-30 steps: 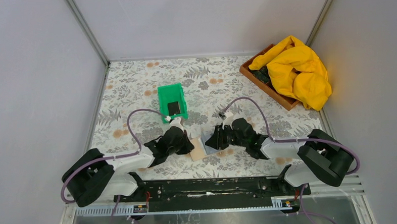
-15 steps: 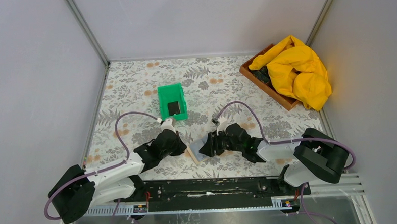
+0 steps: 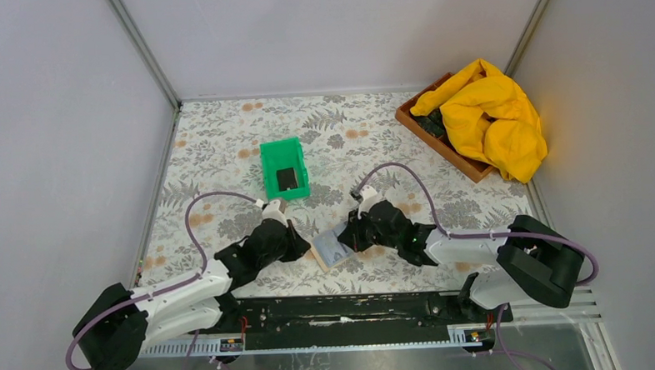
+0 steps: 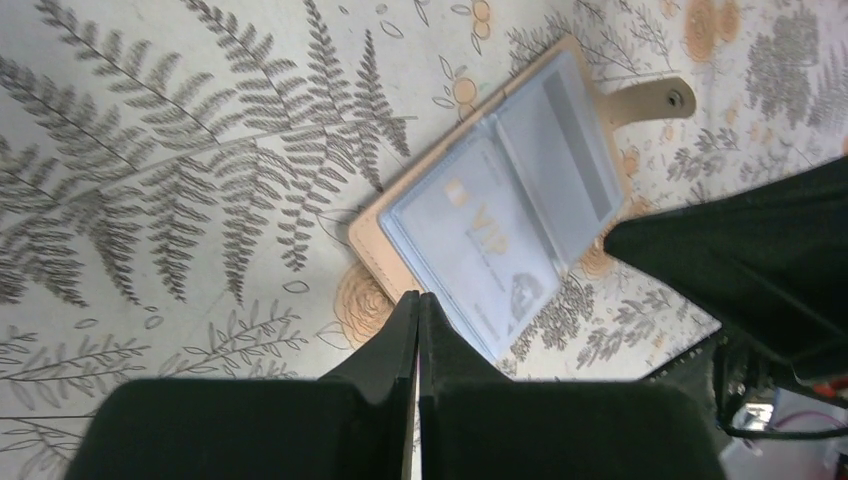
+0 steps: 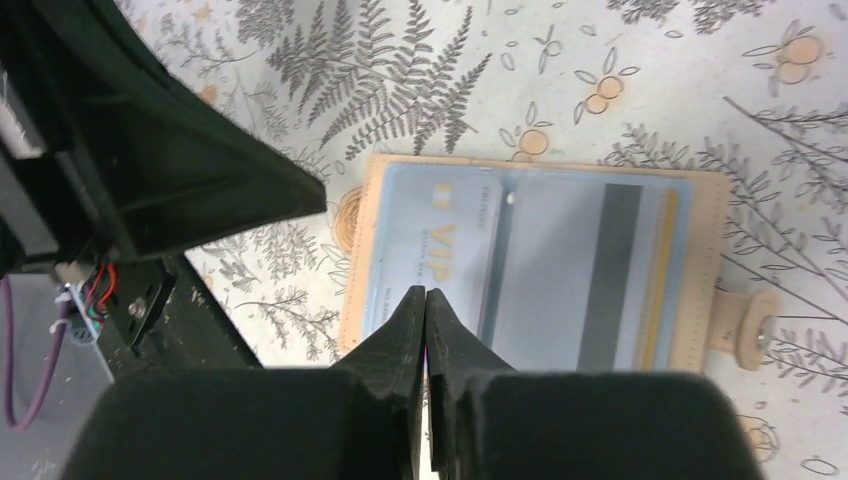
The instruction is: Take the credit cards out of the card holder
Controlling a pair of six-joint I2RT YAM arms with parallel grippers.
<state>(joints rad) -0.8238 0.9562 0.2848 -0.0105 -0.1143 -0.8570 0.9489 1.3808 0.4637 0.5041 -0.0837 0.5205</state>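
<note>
The card holder (image 3: 331, 250) lies open on the table between my two grippers, blue-grey lining up. In the left wrist view the card holder (image 4: 372, 240) shows a tan rim and a closing tab (image 4: 650, 100). Two credit cards sit in its pockets: a pale one printed VIP (image 5: 440, 250) and one with a dark stripe (image 5: 610, 280). My left gripper (image 4: 417, 300) is shut, its tips at the holder's near edge. My right gripper (image 5: 427, 295) is shut over the VIP card, with nothing visibly between the fingers. A black card (image 3: 286, 178) lies in the green bin (image 3: 267, 167).
A wooden tray (image 3: 439, 142) at the back right holds a crumpled yellow cloth (image 3: 492, 115). Grey walls close in the floral table on the left, back and right. The arm bases stand along the black rail (image 3: 346, 311) at the near edge.
The card holder has gone from partly folded to lying flat and open. My right gripper has shut. The left arm has drawn back toward the lower left.
</note>
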